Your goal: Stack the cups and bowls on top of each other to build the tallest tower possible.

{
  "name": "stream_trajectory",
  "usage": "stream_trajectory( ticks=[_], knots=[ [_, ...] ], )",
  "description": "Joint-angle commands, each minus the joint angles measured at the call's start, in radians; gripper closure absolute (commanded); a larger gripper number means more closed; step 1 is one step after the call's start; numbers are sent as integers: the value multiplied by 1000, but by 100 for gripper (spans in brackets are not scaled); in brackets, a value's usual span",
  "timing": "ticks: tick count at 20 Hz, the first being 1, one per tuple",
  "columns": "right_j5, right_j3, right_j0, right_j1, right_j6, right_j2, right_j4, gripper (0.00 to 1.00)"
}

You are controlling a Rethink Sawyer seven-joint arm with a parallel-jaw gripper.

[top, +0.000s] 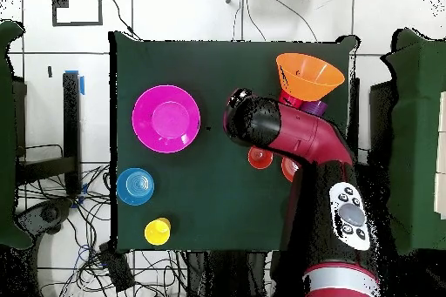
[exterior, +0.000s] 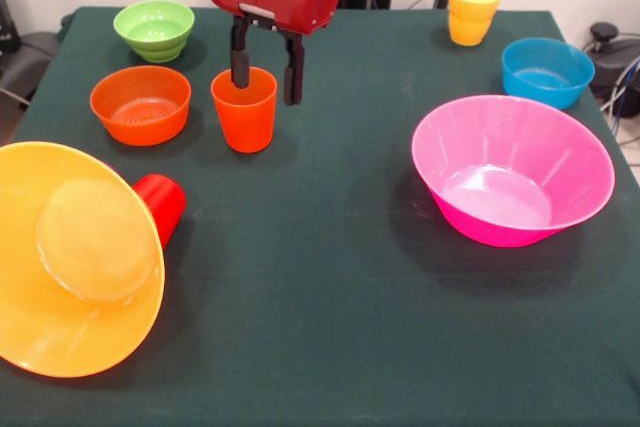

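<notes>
My gripper (exterior: 266,93) is open and hangs in front of the upright orange cup (exterior: 244,115). Both fingers are high above the table, on the front camera's side of the cup. The cup also shows in the overhead view (top: 259,157). The red cup (exterior: 160,205) lies on its side behind the large yellow-orange bowl (exterior: 75,277), which is tipped on its edge. A bit of the purple cup (top: 315,107) shows beside that bowl (top: 309,74). The yellow cup (exterior: 474,9) stands at the far right. The bowls stand apart, with none nested.
The large pink bowl (exterior: 512,172) sits upright on the right, with the small blue bowl (exterior: 546,71) behind it. The small orange bowl (exterior: 140,103) is just left of the orange cup. One green bowl (exterior: 154,29) is at the far left. The arm (top: 305,141) covers part of the overhead view.
</notes>
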Motion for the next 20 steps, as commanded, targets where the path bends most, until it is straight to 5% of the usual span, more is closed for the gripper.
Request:
stream_trajectory(
  ticks=[1,20],
  knots=[
    [-17,64,33,29,156,27,20,0],
    [-77,132,48,51,170,-7,11,0]
  ],
)
